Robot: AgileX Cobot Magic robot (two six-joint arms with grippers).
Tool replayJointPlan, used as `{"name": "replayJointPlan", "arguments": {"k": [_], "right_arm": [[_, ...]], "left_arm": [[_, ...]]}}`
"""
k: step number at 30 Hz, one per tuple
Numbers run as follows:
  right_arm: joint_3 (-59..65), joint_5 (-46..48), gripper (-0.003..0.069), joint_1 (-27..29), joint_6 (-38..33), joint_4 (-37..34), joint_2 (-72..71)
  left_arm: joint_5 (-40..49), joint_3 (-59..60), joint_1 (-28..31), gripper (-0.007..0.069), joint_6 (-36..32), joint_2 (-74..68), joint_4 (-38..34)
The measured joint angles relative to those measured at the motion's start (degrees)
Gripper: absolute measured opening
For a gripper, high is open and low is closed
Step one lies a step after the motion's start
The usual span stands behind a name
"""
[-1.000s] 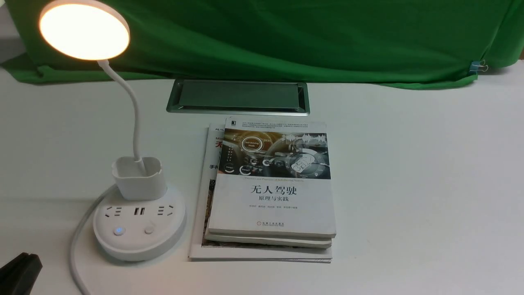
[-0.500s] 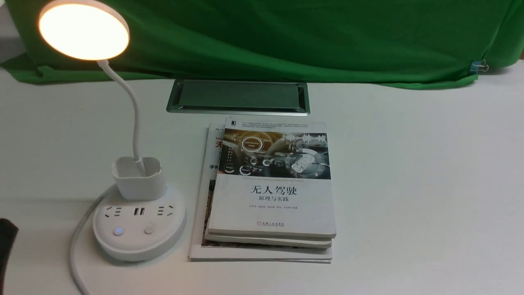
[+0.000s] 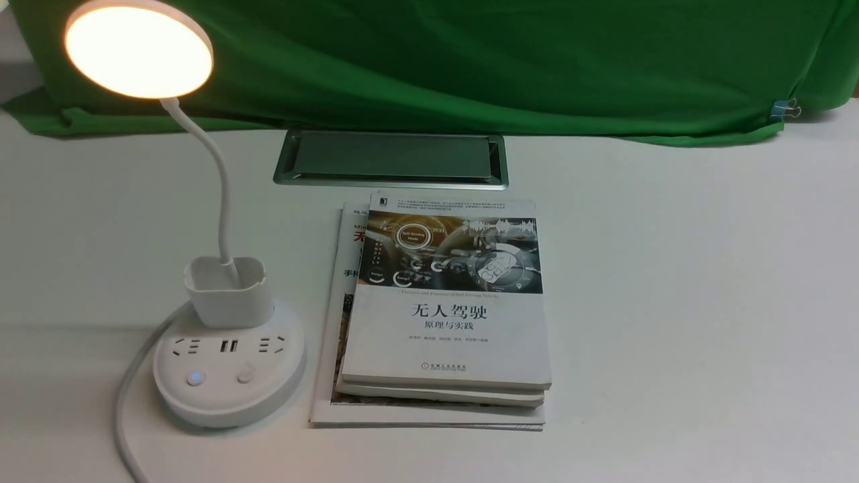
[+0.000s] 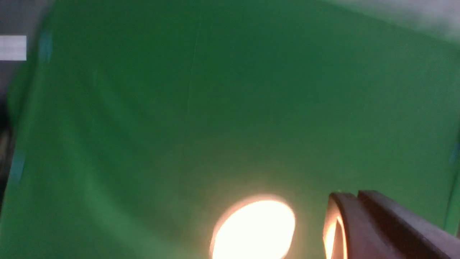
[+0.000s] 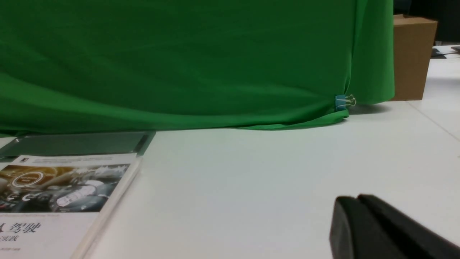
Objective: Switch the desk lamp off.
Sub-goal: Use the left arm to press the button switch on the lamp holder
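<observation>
The white bench point(image 3: 671, 302) carries the lit desk lamp point(image 3: 228, 365) at near left, its cord point(image 3: 123, 416) running nearward. A stack of books point(image 3: 443, 335) lies just right of it, with a metal hatch point(image 3: 390, 159) beyond. Green cloth point(image 3: 470, 60) lies along the far edge.

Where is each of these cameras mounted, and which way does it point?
Front view: between the arms, looking forward and down at the desk lamp, books and green cloth; no arm shows.
Left wrist view: on the left arm, facing the cloth and lit lamp head; left gripper at the edge.
Right wrist view: low over the table, facing books and cloth; right gripper at the edge.
Shared: all show the cloth.
</observation>
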State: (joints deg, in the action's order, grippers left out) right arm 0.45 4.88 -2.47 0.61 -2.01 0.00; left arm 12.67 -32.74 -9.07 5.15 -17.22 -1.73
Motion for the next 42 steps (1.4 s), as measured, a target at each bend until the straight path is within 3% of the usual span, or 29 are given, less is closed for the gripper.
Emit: {"name": "replayJointPlan", "arguments": {"k": [2, 4, 7, 14, 18, 21, 26, 29, 36, 42], "right_arm": [[0.0, 0.0, 0.0035, 0.0, 0.0, 0.0, 0.0], [0.0, 0.0, 0.0035, 0.0, 0.0, 0.0, 0.0], [0.0, 0.0, 0.0035, 0.0, 0.0, 0.0, 0.0], [0.0, 0.0, 0.0035, 0.0, 0.0, 0.0, 0.0], [0.0, 0.0, 0.0035, 0.0, 0.0, 0.0, 0.0], [0.0, 0.0, 0.0035, 0.0, 0.0, 0.0, 0.0], [0.0, 0.0, 0.0035, 0.0, 0.0, 0.0, 0.0], [0.0, 0.0, 0.0035, 0.0, 0.0, 0.0, 0.0], [0.0, 0.0, 0.0035, 0.0, 0.0, 0.0, 0.0], [0.0, 0.0, 0.0035, 0.0, 0.0, 0.0, 0.0]], "left_arm": [[12.6, -3.1, 0.0, 0.0019, -0.1, -7.2, 3.9], [17.1, -3.5, 0.0, 0.0019, -0.2, -11.0, 6.9], [17.2, -3.6, 0.0, 0.0019, -0.2, -18.2, 7.6], [16.4, -4.9, 0.0, 0.0019, -2.9, -35.7, 0.5], [22.8, -11.3, -0.1, 0.0019, -9.5, -49.4, -5.4], [25.7, -14.4, -2.4, 0.0019, -11.6, -55.2, -5.7], [26.5, -16.0, -11.2, 0.0019, -1.0, -62.9, 7.9], [26.6, -16.0, -12.9, 0.0019, 2.3, -66.2, 11.3], [20.1, -16.0, -13.1, 0.0019, 3.6, -73.6, 12.8], [19.7, -17.3, -13.2, 0.0019, 3.7, -76.2, 13.1]]}}
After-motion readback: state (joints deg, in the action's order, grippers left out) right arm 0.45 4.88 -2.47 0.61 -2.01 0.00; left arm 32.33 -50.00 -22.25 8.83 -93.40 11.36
